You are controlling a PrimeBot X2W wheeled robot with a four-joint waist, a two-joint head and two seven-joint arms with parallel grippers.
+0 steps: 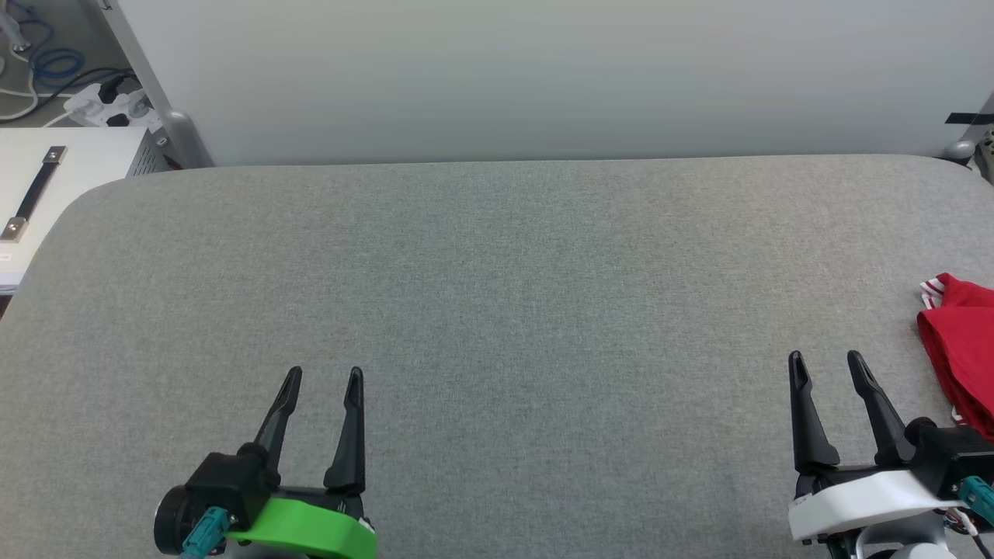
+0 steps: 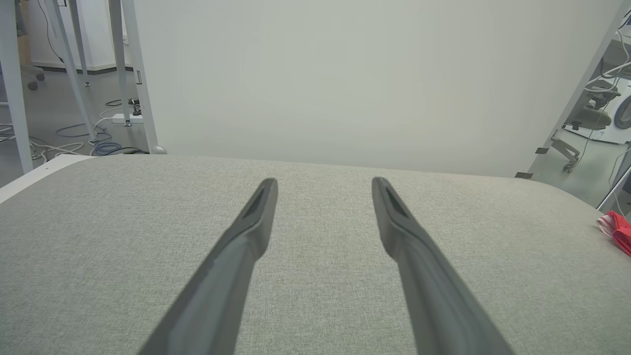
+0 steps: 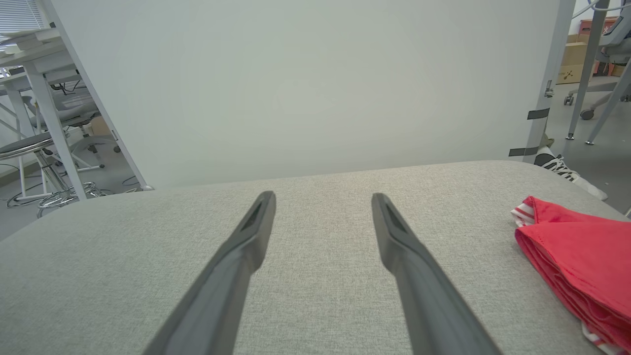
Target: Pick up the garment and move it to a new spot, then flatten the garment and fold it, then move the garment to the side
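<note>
The garment is a red cloth with red-white striped trim, lying folded at the table's right edge and partly cut off by the picture's border. It lies to the right of my fingers in the right wrist view, and a small bit of the garment peeks in at the far right of the left wrist view. My right gripper hovers open just left of it, nothing between its fingers. At the lower left my left gripper is open and empty too, far from the cloth.
A grey fabric-covered table with rounded corners spans the view, backed by a pale panel. A white case with a black handle stands off the left edge, with cables and a power strip on the floor behind.
</note>
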